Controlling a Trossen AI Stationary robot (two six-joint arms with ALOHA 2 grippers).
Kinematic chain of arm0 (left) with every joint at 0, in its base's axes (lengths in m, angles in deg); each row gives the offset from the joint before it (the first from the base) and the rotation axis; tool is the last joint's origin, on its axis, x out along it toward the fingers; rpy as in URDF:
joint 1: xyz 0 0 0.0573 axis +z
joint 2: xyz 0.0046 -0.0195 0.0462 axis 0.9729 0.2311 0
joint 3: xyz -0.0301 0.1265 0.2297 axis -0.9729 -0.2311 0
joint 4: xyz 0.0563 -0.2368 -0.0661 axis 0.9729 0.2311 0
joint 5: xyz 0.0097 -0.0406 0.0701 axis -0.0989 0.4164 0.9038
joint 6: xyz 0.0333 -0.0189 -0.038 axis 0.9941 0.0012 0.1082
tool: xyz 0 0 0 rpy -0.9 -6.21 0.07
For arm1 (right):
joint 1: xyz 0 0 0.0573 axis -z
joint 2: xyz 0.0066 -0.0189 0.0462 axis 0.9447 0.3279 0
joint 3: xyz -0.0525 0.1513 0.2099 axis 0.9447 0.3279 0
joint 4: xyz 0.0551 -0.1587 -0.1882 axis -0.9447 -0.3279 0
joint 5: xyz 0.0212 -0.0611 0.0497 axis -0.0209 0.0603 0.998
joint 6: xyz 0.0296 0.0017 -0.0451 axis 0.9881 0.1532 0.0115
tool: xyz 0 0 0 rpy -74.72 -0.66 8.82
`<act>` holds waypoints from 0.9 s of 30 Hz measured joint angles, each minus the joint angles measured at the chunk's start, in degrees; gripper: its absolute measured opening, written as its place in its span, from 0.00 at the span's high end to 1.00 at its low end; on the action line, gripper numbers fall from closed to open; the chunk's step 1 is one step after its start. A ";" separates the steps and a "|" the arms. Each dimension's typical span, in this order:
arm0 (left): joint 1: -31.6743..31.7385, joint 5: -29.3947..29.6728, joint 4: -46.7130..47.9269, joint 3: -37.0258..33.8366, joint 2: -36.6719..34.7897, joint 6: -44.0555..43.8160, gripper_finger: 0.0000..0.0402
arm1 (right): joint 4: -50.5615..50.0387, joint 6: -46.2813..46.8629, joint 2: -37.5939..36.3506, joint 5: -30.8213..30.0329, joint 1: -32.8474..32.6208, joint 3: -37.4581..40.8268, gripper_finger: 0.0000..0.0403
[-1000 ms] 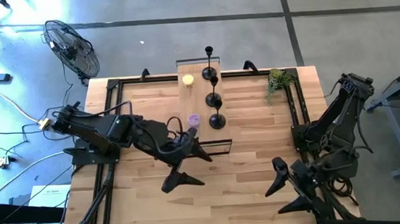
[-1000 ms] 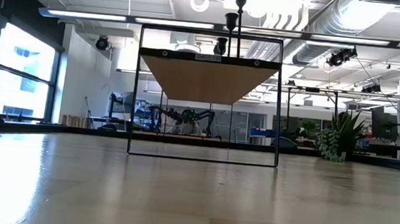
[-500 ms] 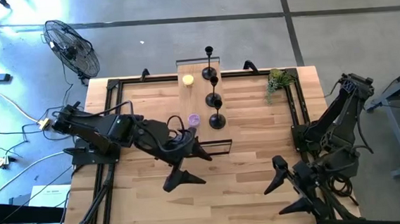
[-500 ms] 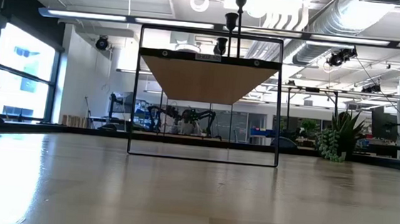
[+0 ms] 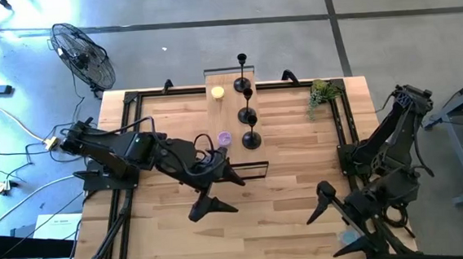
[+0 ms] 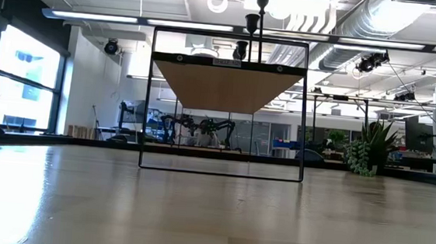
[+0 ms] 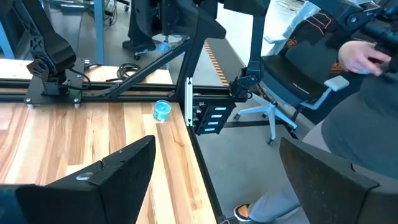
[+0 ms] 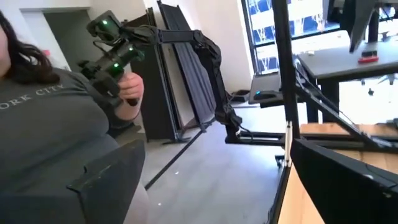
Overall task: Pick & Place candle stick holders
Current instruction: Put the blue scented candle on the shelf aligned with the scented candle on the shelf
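Three black candle stick holders (image 5: 248,114) stand in a row on their disc bases, on a raised wooden shelf (image 5: 218,114) at the table's far middle. In the low view their tops (image 6: 251,22) rise above the shelf board (image 6: 227,84). My left gripper (image 5: 224,193) hovers open near the shelf's near end, with nothing between its fingers (image 7: 124,171). My right gripper (image 5: 337,220) stands open at the table's near right corner, far from the holders, also with nothing between its fingers.
A yellow candle (image 5: 217,92) and a purple one (image 5: 224,138) sit on the shelf beside the holders. A green plant sprig (image 5: 321,93) lies at the far right. A small blue roll (image 7: 161,110) sits near the table's edge. A person (image 8: 56,124) holds a controller beyond the table.
My right gripper has opened wider and rolled a little about its own axis, staying in place. The left arm and the holders have kept still.
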 joint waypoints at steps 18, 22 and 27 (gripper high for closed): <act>0.00 -0.04 2.60 0.02 -0.02 2.08 0.16 | -17.36 3.61 -7.71 -15.84 -0.82 -0.74 0.02; 0.00 -0.06 3.84 0.02 -0.02 2.09 0.16 | -30.47 9.43 -6.70 -14.79 -0.92 -7.87 0.01; 0.02 -0.04 5.79 0.02 -0.02 2.12 0.16 | -52.14 19.05 0.88 -9.03 -0.89 -24.04 0.01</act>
